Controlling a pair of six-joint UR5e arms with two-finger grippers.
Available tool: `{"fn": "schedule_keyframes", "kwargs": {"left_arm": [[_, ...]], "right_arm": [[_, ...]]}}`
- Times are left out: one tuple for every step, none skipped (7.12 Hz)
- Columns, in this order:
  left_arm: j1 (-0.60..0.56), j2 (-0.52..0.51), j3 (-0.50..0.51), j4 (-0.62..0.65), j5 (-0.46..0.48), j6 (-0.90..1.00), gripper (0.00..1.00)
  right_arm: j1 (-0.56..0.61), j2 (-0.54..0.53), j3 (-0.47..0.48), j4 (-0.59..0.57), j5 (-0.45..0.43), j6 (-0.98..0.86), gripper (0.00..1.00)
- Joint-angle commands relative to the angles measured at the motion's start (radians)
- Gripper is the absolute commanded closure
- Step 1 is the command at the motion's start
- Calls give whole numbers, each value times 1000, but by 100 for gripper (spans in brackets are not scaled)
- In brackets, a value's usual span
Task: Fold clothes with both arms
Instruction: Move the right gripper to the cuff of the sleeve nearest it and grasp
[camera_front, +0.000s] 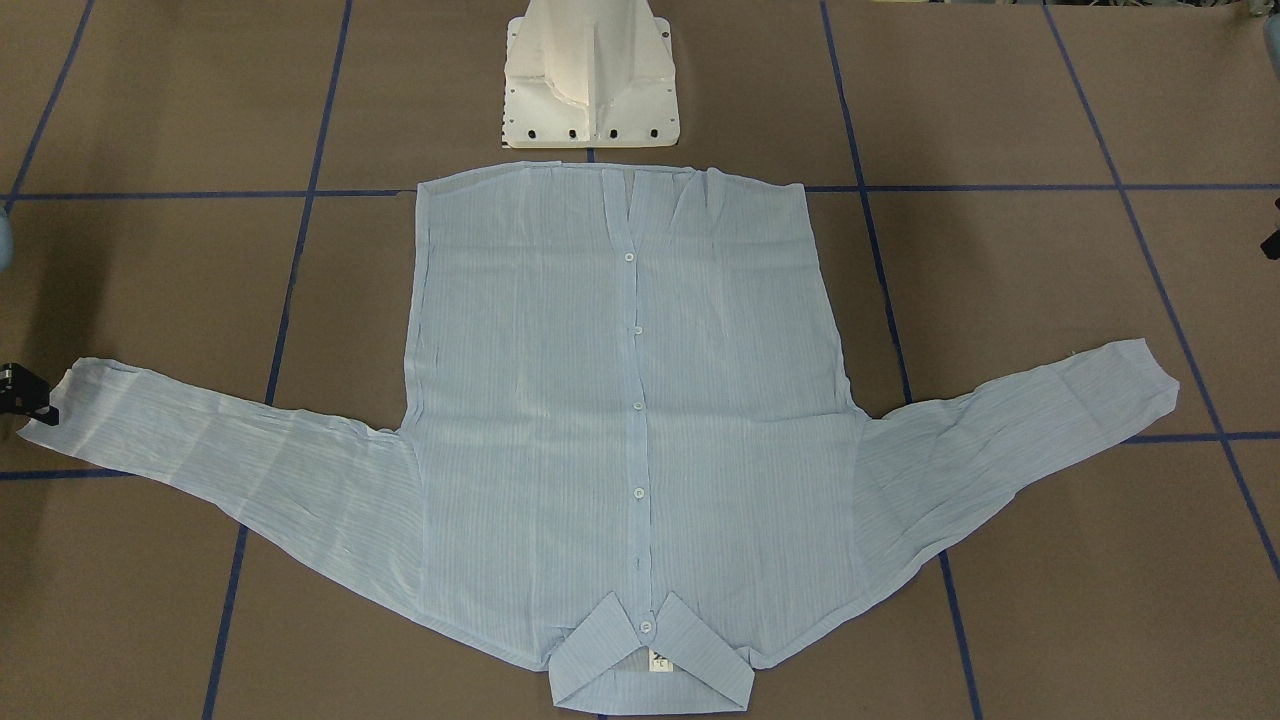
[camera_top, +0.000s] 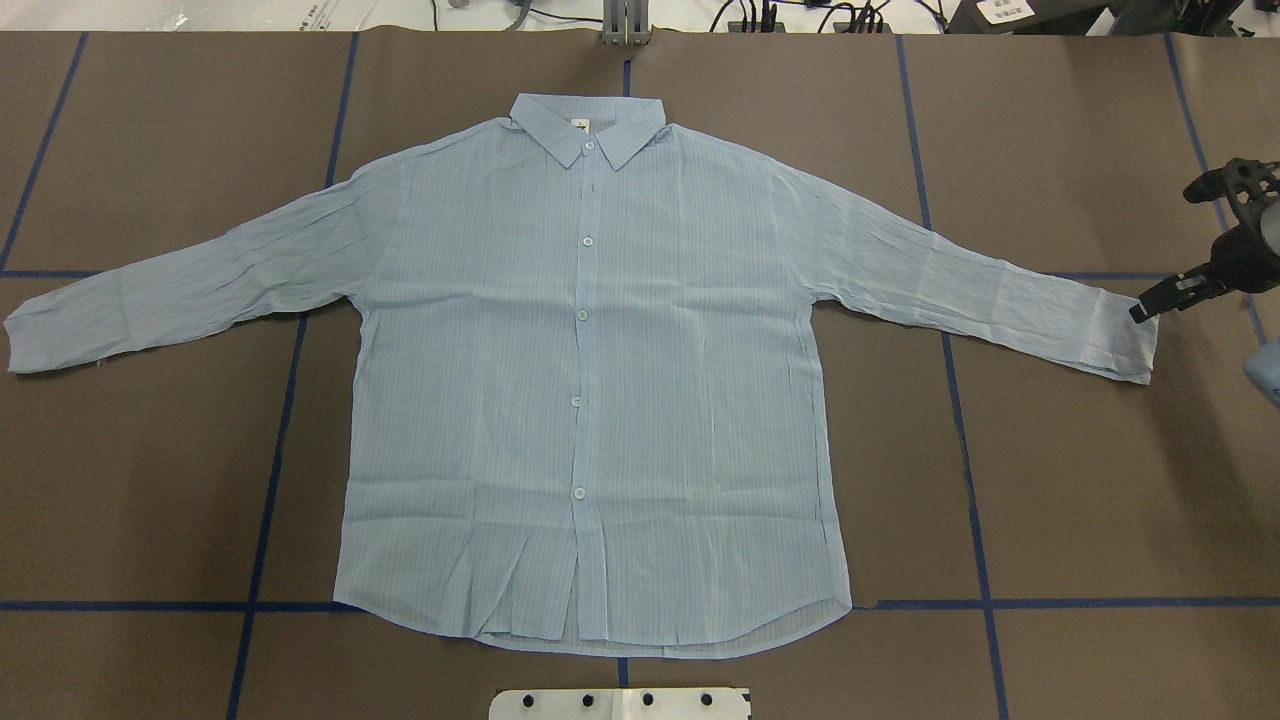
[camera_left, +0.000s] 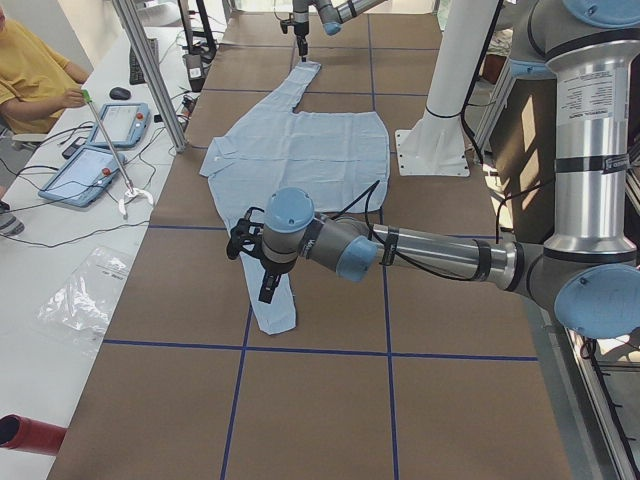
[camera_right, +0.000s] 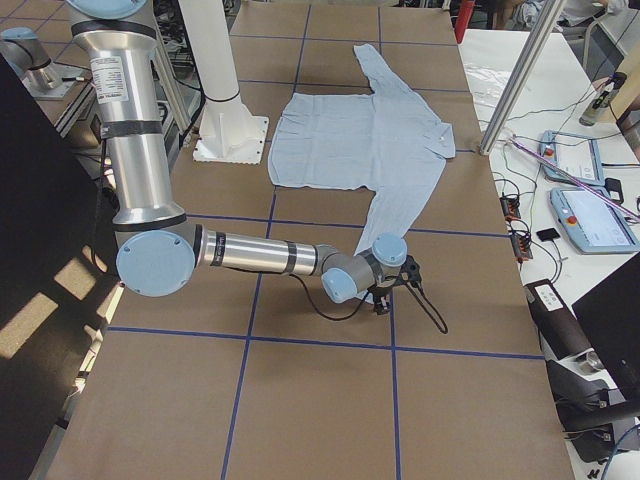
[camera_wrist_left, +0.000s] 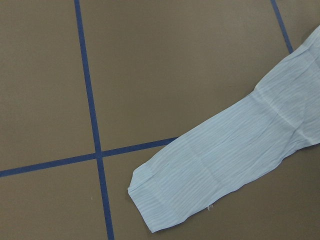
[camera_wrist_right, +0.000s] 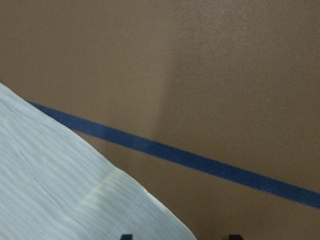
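The light-blue striped shirt lies flat and buttoned, front up, collar away from the robot and both sleeves spread out. My right gripper is low at the end of the right-side sleeve cuff. In the right wrist view its fingertips stand apart with the cuff corner between them, and it is closing. My left gripper hangs over the other sleeve. It shows only in the exterior left view, and it is open. The left wrist view shows that cuff lying flat.
The white pedestal base stands just behind the shirt's hem. Blue tape lines cross the brown table. A side table with tablets and a person in yellow lie beyond the collar side.
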Motion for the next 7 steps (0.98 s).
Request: {"fn": "schedule_keyframes", "kwargs": {"left_arm": [[0, 0, 0, 1, 0, 1, 0], [0, 0, 0, 1, 0, 1, 0], [1, 2, 0, 1, 0, 0, 0], [1, 2, -2, -1, 0, 1, 0], [1, 2, -2, 1, 0, 0, 0], [1, 0, -2, -1, 0, -2, 0], [1, -3, 0, 1, 0, -2, 0]], "right_arm": [[-1, 0, -3, 0, 1, -7, 92], [-1, 0, 0, 0, 4, -7, 100], [4, 2, 10, 0, 19, 7, 100], [7, -3, 23, 0, 36, 9, 100], [8, -18, 103, -7, 61, 16, 100], [5, -29, 186, -12, 81, 147, 100], [-43, -15, 240, 2, 122, 396, 100]]}}
